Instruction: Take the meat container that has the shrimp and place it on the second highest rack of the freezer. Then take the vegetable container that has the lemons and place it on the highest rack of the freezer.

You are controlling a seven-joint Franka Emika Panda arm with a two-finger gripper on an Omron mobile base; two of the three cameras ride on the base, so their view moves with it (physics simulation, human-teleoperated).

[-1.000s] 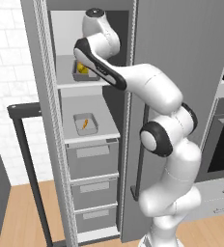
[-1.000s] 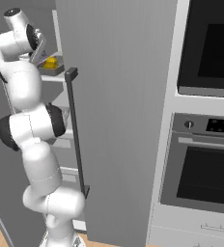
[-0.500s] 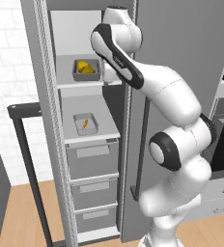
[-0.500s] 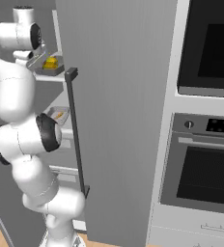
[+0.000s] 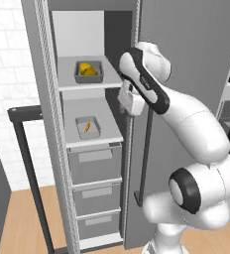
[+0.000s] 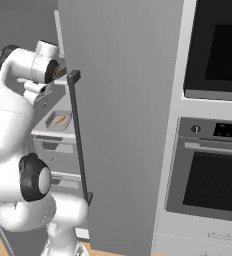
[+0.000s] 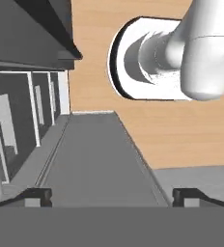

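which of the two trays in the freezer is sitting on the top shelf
The lemon tray: it holds round yellow fruit and sits on the highest rack. The shrimp tray, with one thin orange strip, is on the shelf below.

White tiled wall (image 5: 10, 74) at the left of the left base view, with a grey cabinet panel (image 5: 191, 54) across its upper right and a light wood plank floor (image 5: 23, 218) along the bottom. Right base view: broad grey brushed door panel (image 6: 123, 110) at centre, carrying a long dark vertical bar handle (image 6: 78, 135); upper wall oven (image 6: 220, 47) with dark glass at upper right, lower wall oven (image 6: 208, 175) with control strip below it, pale drawer (image 6: 208, 237) at lower right. Lighting even, flat, without strong shadows.
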